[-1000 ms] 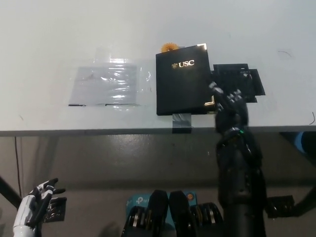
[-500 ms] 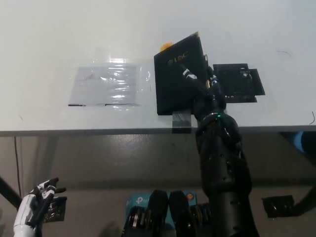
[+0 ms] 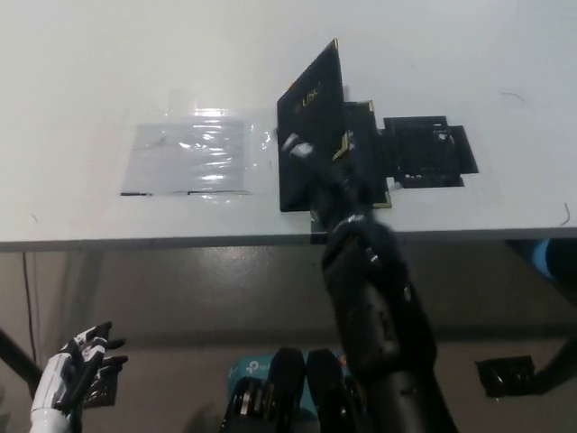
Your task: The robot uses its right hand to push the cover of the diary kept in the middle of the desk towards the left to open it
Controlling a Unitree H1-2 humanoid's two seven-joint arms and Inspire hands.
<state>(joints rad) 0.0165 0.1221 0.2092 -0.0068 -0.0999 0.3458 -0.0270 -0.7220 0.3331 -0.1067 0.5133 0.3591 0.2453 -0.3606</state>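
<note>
Now you've got the black diary mid-desk with its cover tilted steeply up, higher than a moment ago, your right hand pressed under it, fingers hard to read, while the left hand hangs spread at lower left.

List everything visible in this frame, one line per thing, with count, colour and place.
Diary: one, black with gold lettering, desk middle, cover lifted and tilted up.
Plastic sheet: one, clear and shiny, flat on the desk left of the diary.
Black patch: one, flat on the desk right of the diary.
Desk: one, white, upper part of the picture.
Right hand: one, black, against the raised cover.
Left hand: one, white, resting lower left below the desk, fingers apart.
</note>
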